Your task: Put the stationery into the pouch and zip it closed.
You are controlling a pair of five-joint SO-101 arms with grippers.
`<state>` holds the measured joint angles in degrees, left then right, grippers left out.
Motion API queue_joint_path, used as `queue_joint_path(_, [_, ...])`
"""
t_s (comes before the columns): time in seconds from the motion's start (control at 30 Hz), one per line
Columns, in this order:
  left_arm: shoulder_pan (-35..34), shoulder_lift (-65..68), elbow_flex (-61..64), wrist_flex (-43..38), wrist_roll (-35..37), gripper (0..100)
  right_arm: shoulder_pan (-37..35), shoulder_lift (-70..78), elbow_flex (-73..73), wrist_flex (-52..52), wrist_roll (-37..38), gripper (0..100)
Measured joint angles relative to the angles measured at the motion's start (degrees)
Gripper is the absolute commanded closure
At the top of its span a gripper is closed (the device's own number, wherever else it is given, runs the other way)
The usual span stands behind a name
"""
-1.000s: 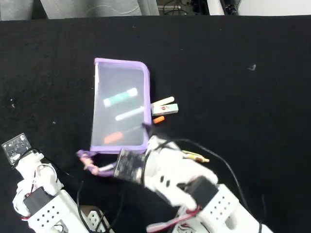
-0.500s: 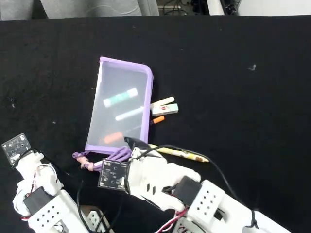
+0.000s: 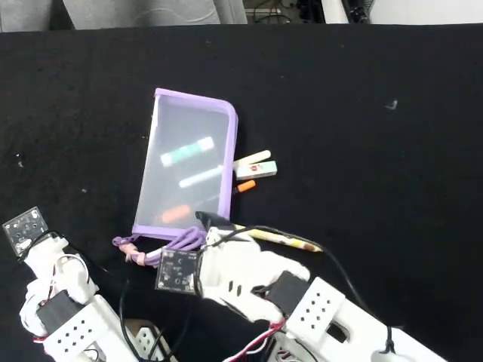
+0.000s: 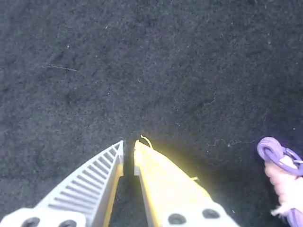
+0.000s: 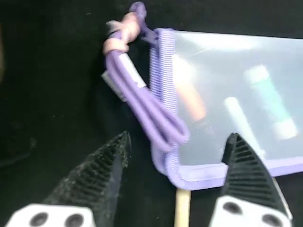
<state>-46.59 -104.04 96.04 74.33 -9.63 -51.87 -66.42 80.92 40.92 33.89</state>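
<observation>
1. Black and spread wide, the right gripper holds nothing. We see its jaws on either side of the purple cord and the pouch's near corner.
2. The pouch, translucent with purple trim, lies flat on the black table. Through it we make out a green-and-white stick, a white pen and an orange piece.
3. A cream stick, a small block and an orange tip sit at its long edge. A pencil lies beside the right arm.
4. The left gripper is closed on nothing over bare cloth, near the cord's pink knot.
</observation>
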Motion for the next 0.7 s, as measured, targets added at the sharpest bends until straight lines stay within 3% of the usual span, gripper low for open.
queue_joint_path(0.13, [0.0, 0.0, 0.0, 0.0, 0.0, 95, 0.0, 0.0, 0.0, -0.26, 0.0, 85.4])
queue_joint_path(0.37, [0.0, 0.0, 0.0, 0.0, 0.0, 95, 0.0, 4.13, 0.0, -1.14, 1.58, 82.0])
queue_joint_path(0.7, [0.0, 0.0, 0.0, 0.0, 0.0, 95, 0.0, 20.31, 0.0, -12.57, 3.16, 81.9])
